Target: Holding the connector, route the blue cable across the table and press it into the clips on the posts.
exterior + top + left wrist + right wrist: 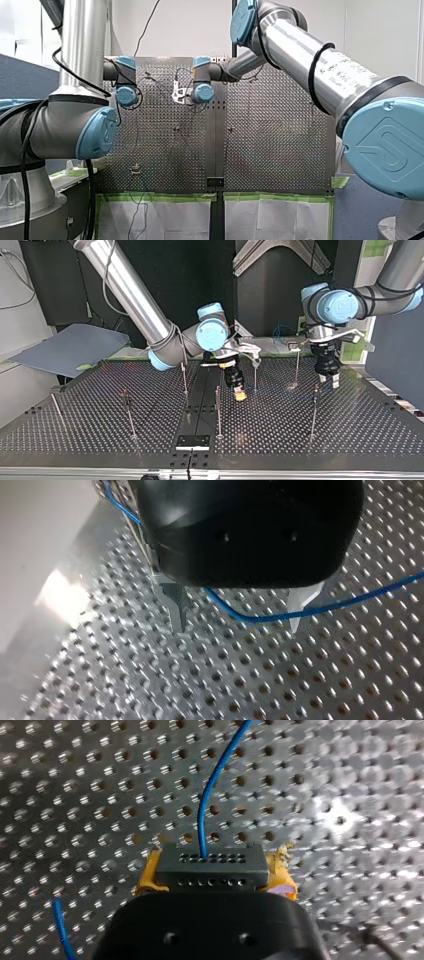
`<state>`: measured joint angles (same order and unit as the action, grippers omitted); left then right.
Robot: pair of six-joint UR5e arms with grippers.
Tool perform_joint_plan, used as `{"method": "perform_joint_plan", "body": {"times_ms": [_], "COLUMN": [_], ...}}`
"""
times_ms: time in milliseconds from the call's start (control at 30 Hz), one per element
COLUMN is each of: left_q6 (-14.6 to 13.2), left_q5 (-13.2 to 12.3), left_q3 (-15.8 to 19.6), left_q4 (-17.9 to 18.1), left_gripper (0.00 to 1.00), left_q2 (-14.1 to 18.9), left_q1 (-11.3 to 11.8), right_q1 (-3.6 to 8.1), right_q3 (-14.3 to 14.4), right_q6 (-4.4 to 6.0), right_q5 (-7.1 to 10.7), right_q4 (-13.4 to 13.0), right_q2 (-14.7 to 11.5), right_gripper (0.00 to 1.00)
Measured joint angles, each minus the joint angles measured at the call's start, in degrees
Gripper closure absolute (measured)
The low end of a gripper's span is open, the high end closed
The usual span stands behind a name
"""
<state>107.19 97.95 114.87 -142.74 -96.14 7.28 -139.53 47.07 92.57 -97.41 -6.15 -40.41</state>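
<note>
At the top view's centre-left, the right gripper clamps its yellow pads on the dark rectangular connector, and the thin blue cable runs out ahead of it. Further right, the left gripper stands wide, its metal fingers straddling the cable without gripping. With the cable unguided there, slack could snag a slim metal post or miss its clip.

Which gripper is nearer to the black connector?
Right. My right gripper clamps the connector between its yellow pads; my left gripper stands apart, open around the blue cable.
</note>
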Motion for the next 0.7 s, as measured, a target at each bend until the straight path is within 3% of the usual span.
{"method": "perform_joint_plan", "body": {"times_ms": [333, 700], "left_q6": [3.4, 8.9], "left_q5": [-1.1, -2.5], "left_q3": [1.8, 6.7], "left_q4": [-0.4, 3.7], "left_gripper": [0.00, 0.00], "left_q2": [2.4, 7.5], "left_q1": [-0.7, -0.7], "right_q1": [0.62, 1.37], "right_q3": [1.1, 1.1], "right_q6": [0.00, -0.06], "right_q5": [0.03, 0.02], "right_q4": [0.2, 0.1], "right_q2": [0.0, 0.0], "right_gripper": [1.00, 1.00]}}
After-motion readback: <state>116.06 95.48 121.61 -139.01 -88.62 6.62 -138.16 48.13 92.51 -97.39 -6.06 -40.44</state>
